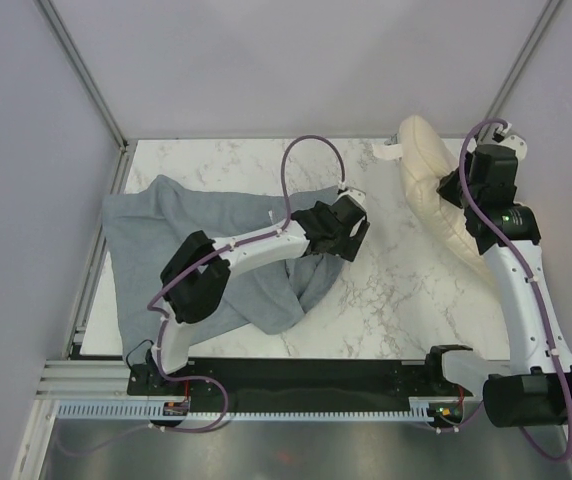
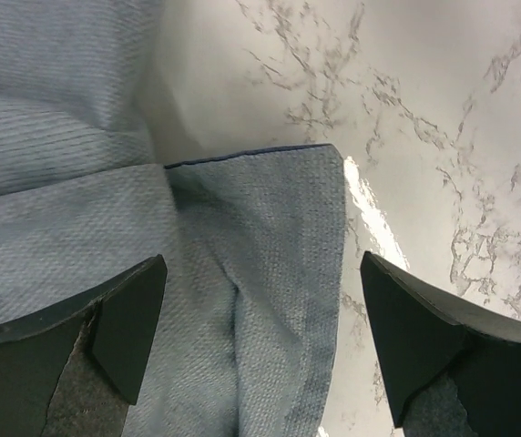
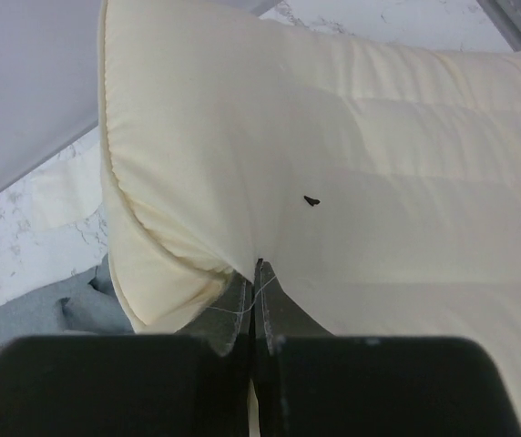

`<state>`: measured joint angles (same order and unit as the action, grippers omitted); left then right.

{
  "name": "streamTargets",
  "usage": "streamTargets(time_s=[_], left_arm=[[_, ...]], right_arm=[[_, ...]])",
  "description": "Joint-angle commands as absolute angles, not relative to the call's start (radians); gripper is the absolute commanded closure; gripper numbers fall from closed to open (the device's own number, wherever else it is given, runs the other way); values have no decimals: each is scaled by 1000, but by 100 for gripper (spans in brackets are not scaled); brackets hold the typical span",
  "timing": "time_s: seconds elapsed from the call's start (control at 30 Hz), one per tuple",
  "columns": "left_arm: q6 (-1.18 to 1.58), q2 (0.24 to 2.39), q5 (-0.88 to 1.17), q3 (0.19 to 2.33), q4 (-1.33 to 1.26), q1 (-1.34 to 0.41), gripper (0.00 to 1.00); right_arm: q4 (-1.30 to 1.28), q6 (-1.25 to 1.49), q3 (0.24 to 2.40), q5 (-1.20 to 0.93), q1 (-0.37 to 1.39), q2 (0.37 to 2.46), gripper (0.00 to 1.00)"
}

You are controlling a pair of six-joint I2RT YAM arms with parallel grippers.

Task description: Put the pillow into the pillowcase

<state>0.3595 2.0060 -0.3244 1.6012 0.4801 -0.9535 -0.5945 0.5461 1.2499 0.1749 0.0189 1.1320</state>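
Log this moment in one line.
left end effector: open, over pillowcase edge | right end effector: shut on pillow | pillow: outside pillowcase

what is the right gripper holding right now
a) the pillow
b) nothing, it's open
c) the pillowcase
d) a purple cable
a: in the right wrist view the right gripper is shut on a fold of the cream pillow, while the pillowcase lies apart from it, below the open left gripper.
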Motion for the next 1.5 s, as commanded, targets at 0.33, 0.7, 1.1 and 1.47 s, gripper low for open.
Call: streamTargets(time_s=[0.33,0.7,1.1,1.47], left_arm=[[284,2207,-294,1795,518,-983,13],[255,2247,-272,1829,540,-986,98],[127,1962,-98,1608,345,-1183,98],[164,1704,293,1276,32,-1183,98]], right_arm=[[-563,558,1292,175,-23,1111,100],[-549,555,1287,153,-28,1097,100],[-554,569,1312,212,-54,1074,100],[-555,561,1293,124,-66,1062,100]])
